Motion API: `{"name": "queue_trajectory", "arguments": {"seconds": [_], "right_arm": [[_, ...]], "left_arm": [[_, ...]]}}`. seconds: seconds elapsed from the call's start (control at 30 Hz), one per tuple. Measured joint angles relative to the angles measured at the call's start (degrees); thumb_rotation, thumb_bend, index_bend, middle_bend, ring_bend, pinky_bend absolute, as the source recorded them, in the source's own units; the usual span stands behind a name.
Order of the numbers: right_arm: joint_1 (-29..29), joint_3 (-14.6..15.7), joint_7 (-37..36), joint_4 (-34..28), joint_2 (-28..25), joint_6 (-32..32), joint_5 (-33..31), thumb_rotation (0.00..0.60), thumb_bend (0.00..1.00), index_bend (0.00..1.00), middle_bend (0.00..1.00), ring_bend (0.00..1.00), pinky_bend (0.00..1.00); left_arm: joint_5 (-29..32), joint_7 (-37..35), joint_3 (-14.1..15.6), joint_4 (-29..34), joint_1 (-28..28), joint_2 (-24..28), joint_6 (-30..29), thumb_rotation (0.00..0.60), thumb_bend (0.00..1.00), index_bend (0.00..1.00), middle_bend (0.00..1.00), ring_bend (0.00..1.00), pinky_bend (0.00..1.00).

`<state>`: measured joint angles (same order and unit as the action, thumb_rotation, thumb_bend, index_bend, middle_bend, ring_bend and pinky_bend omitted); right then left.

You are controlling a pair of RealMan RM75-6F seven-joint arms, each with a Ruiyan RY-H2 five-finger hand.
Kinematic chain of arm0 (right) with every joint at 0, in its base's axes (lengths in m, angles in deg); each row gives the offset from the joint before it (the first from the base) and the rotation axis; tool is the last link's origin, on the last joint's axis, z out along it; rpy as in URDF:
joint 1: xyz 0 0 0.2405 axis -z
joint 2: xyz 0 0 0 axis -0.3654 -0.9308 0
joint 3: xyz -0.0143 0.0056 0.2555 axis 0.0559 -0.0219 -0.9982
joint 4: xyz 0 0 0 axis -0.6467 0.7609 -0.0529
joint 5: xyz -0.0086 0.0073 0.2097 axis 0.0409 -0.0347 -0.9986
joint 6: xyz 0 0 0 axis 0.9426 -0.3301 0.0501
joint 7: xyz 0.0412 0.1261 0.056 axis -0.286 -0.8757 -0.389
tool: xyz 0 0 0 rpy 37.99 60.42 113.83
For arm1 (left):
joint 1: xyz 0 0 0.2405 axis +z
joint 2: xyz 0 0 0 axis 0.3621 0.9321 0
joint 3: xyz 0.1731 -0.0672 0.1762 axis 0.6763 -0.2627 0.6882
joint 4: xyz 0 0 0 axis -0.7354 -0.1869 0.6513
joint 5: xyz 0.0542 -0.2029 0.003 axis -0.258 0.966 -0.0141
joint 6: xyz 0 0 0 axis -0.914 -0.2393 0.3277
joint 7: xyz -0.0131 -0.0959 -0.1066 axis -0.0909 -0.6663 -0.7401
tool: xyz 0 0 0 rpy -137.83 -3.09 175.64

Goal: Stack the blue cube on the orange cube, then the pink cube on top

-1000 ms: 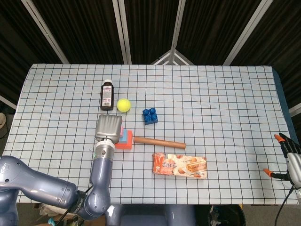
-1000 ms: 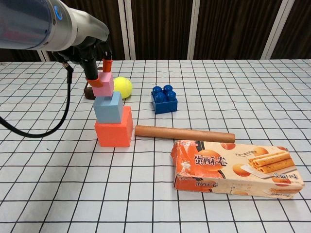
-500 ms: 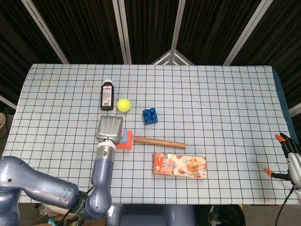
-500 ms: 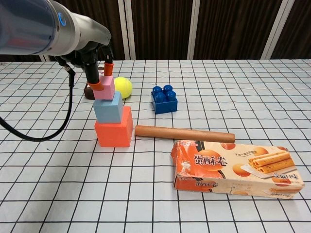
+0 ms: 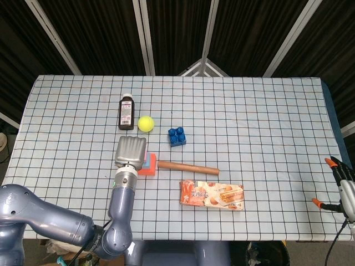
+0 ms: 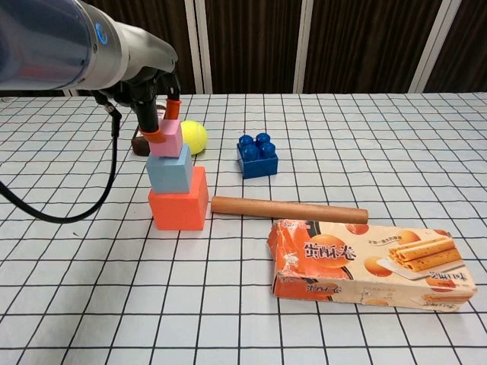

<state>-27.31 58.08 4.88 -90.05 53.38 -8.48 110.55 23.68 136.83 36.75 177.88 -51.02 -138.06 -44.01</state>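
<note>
Left hand (image 6: 156, 114) pinches the pink cube (image 6: 167, 140) on the blue cube (image 6: 170, 169), itself atop the orange cube (image 6: 179, 204). Beneath it spreads a white gridded tablecloth (image 6: 228, 304), dark curtains (image 6: 251, 46) behind. Right hand (image 5: 343, 188) rests well apart at the table's edge, fingers spread, holding nothing.
</note>
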Motion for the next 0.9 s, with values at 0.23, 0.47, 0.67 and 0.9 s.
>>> {"name": "queue_trajectory", "arguments": {"seconds": [0.23,0.47,0.67,0.9], "right_arm": [[0.03,0.01,-0.19,0.00,-0.06,-0.05,0.06,0.600,0.13,0.00,0.01,0.03,0.10],[0.02,-0.02,-0.22,-0.03,-0.09,0.00,0.01,0.600,0.13,0.00,0.01,0.03,0.10],[0.06,-0.02,-0.12,-0.11,-0.11,0.03,-0.12,0.600,0.13,0.00,0.01,0.03,0.10],[0.06,-0.04,-0.08,-0.22,-0.18,0.22,-0.33,0.600,0.13,0.00,0.01,0.03,0.10]], "left_arm": [[0.03,0.26,0.02,0.04,0.14,-0.23,0.02,0.600,0.37,0.44,0.90,0.87,0.92],[-0.25,0.48,0.15,0.25,0.31,-0.33,-0.11,0.600,0.37,0.44,0.90,0.87,0.92],[-0.46,0.58,0.17,0.37,0.46,-0.35,-0.21,0.600,0.37,0.44,0.90,0.87,0.92],[-0.60,0.86,0.23,0.41,0.59,-0.36,-0.25,0.600,0.37,0.43,0.90,0.87,0.92]]}}
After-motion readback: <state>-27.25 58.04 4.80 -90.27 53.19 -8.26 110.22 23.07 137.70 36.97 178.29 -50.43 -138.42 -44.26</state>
